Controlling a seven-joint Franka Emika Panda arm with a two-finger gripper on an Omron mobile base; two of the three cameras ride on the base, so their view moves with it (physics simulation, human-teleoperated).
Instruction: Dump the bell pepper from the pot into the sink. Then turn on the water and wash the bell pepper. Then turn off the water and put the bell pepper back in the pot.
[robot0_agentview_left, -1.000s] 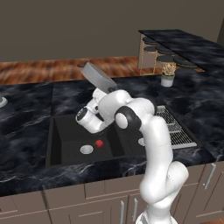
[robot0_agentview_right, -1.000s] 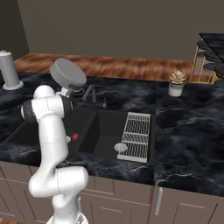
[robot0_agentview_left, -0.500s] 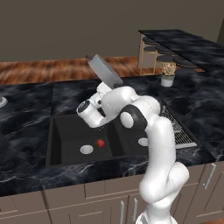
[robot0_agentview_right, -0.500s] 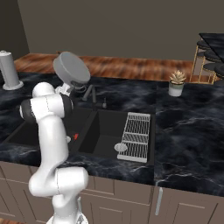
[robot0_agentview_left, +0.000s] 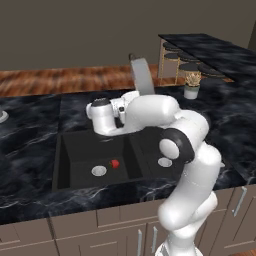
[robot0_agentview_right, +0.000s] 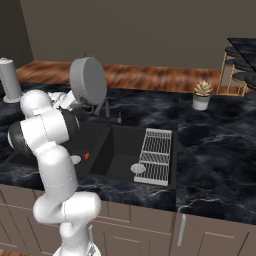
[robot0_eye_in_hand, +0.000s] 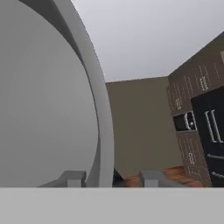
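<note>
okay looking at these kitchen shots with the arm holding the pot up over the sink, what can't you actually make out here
- End effector grip: in the hand view the grey band cuts off the fingertips at the pot rim.
- Faucet: in the left base view the arm covers it; in the right base view the pot hides part of the spout.
- Bell pepper: too small to tell its shape.
- Sink: the arm covers much of its right basin in the left base view.
</note>
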